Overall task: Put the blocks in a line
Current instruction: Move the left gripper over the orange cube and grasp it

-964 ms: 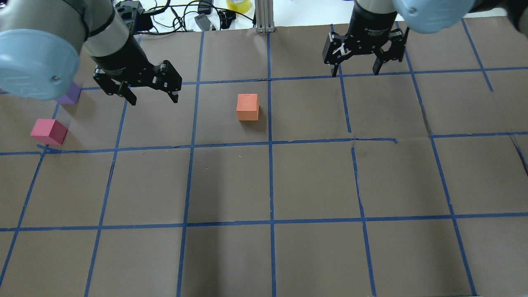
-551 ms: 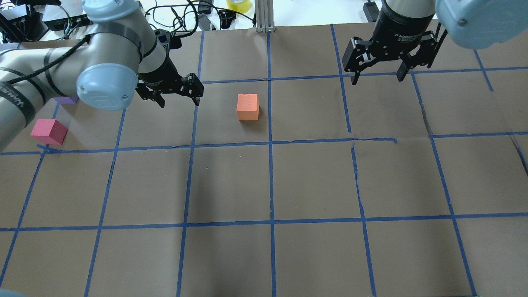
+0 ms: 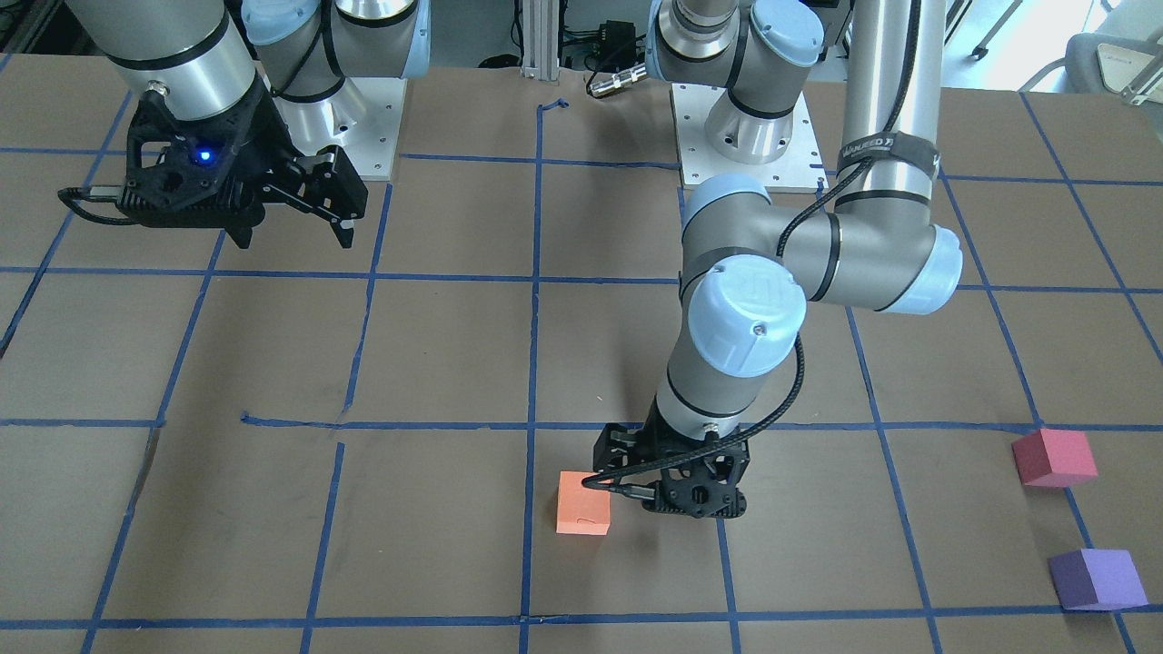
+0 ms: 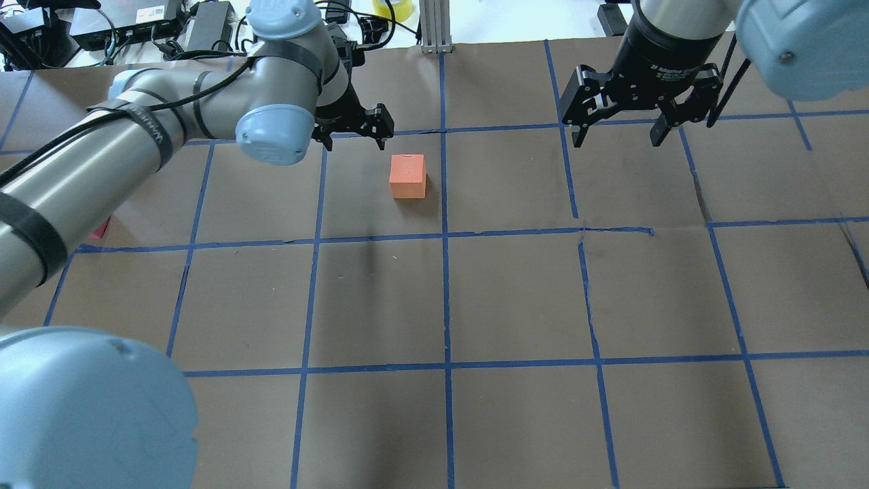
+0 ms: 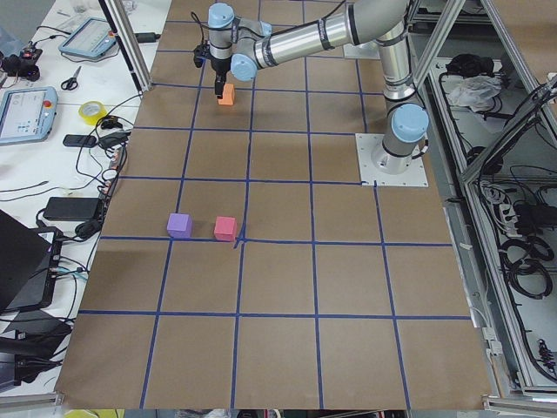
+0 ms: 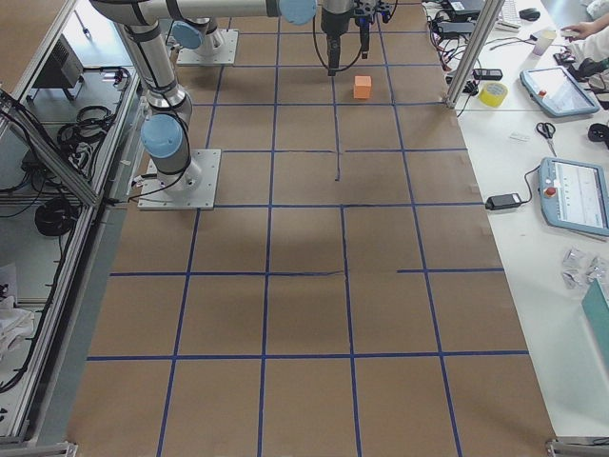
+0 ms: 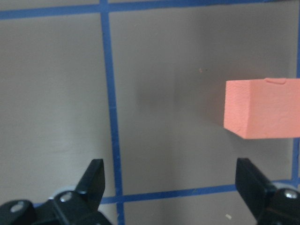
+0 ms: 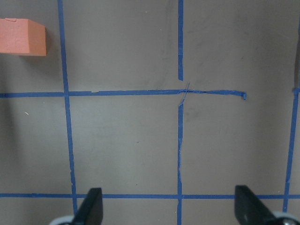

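Note:
The orange block point(image 4: 408, 176) sits near the table's middle, also in the front view point(image 3: 582, 515) and at the right edge of the left wrist view point(image 7: 262, 108). My left gripper point(image 4: 356, 144) is open and empty. It hangs low just beyond and to the left of the orange block, apart from it. The red-pink block point(image 3: 1054, 457) and the purple block point(image 3: 1095, 579) lie far out on my left side. In the overhead view my left arm hides the purple block. My right gripper point(image 4: 616, 141) is open and empty, well right of the orange block.
Brown paper with a blue tape grid point(image 4: 445, 234) covers the table. Cables, a yellow tape roll point(image 4: 392, 7) and an aluminium post point(image 4: 434, 27) stand past the far edge. Both arm bases point(image 3: 736, 136) are at the robot's side.
My left gripper has moved right, from near the purple block to just beside the orange block, and its arm now covers the purple block. My right gripper shifted slightly right.

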Action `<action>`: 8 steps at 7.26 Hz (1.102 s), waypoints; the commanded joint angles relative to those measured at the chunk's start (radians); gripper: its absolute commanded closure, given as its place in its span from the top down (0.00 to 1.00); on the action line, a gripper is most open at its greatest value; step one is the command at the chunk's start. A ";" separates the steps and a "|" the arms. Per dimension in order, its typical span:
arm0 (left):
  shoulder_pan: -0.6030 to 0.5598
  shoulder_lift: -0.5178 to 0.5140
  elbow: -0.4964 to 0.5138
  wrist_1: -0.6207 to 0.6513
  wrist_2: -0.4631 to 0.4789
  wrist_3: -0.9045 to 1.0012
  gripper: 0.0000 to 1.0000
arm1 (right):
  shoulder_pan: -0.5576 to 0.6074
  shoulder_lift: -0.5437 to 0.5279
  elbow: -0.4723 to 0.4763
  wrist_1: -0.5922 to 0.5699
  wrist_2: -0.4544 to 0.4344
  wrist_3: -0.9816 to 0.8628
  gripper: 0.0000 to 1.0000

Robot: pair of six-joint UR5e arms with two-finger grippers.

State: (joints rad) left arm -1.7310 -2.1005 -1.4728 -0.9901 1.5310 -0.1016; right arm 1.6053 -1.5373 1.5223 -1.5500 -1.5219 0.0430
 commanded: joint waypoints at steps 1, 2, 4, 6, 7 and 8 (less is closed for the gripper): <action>-0.074 -0.113 0.086 0.069 0.008 -0.079 1.00 | -0.004 -0.050 0.064 -0.013 0.002 -0.003 1.00; -0.084 -0.134 0.088 0.071 0.024 -0.078 1.00 | -0.005 -0.053 0.070 -0.015 -0.012 0.000 1.00; -0.113 -0.157 0.089 0.058 0.090 -0.064 1.00 | -0.007 -0.060 0.068 0.002 -0.014 -0.002 1.00; -0.111 -0.177 0.089 0.057 0.109 -0.053 1.00 | -0.008 -0.064 0.067 0.055 -0.014 -0.003 1.00; -0.111 -0.181 0.089 0.057 0.116 -0.053 1.00 | -0.008 -0.066 0.065 0.056 -0.014 -0.003 1.00; -0.111 -0.184 0.088 0.056 0.115 -0.053 1.00 | -0.008 -0.066 0.067 0.057 -0.032 -0.006 1.00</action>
State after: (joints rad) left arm -1.8421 -2.2794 -1.3839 -0.9329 1.6423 -0.1569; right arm 1.5972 -1.6020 1.5887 -1.4990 -1.5395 0.0392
